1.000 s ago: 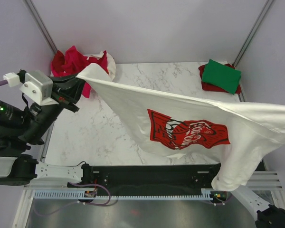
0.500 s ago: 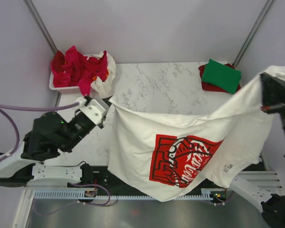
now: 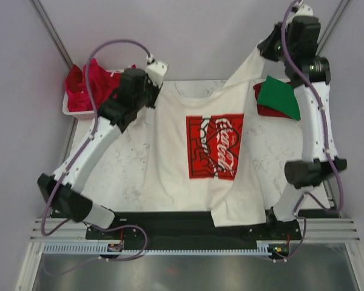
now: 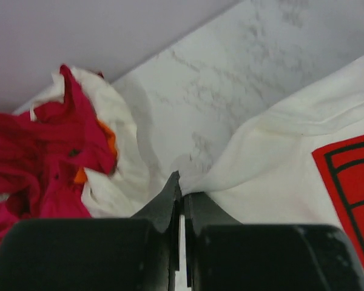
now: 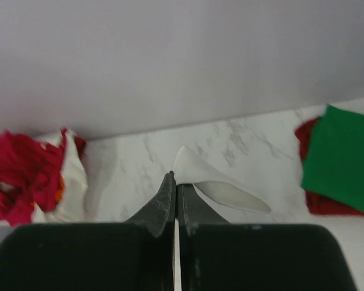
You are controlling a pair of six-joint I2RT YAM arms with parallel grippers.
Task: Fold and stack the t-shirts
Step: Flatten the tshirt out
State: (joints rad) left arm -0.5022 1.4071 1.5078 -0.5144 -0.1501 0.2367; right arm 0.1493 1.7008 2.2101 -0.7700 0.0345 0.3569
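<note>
The large white t-shirt with the red Coca-Cola print is held stretched out above the marble table, print up, its lower end reaching the near edge. My left gripper is shut on its far left corner, raised above the table. My right gripper is shut on the far right corner and holds it raised, so the cloth slopes up there. A folded green t-shirt lies on a red one at the back right. Red t-shirts are heaped in the basket.
The white basket with red and white clothes stands at the back left corner, close beside my left gripper. The folded green t-shirt sits just under my right arm. Pale grey walls close the table at the back and sides.
My right arm has swung in towards the far edge, carrying the white t-shirt across. It is still held up by both grippers, now spread out over the table.
</note>
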